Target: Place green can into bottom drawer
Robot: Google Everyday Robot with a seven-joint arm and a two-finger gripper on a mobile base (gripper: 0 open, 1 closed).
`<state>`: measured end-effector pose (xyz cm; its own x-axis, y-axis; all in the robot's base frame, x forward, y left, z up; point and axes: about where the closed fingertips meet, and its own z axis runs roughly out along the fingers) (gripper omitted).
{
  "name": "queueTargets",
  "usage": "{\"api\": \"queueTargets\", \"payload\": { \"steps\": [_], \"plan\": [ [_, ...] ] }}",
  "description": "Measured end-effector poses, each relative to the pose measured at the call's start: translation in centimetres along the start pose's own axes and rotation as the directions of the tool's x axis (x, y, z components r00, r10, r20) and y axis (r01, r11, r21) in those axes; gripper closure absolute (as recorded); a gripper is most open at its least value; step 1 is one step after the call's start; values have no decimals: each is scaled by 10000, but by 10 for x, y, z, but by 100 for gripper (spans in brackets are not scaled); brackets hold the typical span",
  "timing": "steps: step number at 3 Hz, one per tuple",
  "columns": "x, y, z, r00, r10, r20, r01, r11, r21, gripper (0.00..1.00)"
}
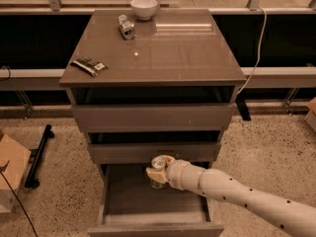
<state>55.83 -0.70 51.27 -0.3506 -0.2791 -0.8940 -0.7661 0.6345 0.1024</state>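
Observation:
The bottom drawer [126, 201] of the grey-brown cabinet is pulled out, and its flat front [155, 229] is at the lower edge of the view. My gripper [158, 171] reaches in from the right on a white arm. It is shut on the green can [157, 182], which stands upright over the back of the drawer's floor. The can's silver top [158, 163] shows just under the middle drawer's front. I cannot tell whether the can's base touches the floor.
On the cabinet top [173, 48] are a white bowl [144, 7], a small silver can lying down [127, 27] and a dark snack packet [89, 65]. A cardboard box [10, 177] and a black stand [39, 154] are on the floor at left. A white cable [254, 58] hangs at right.

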Motion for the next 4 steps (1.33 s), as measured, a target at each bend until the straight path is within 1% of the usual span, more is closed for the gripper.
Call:
{"api": "queueTargets", "payload": {
  "steps": [1,2,3,4],
  "plan": [
    [20,2,9,9990,-434,-131,435,9990,134,100],
    [40,2,20,9973,-715,-165,718,9973,183,100],
    [63,-6,35,9939,-1048,-333,1059,9939,302,100],
    [103,-27,58,9964,-785,-315,799,9957,459,100]
  ]
}}
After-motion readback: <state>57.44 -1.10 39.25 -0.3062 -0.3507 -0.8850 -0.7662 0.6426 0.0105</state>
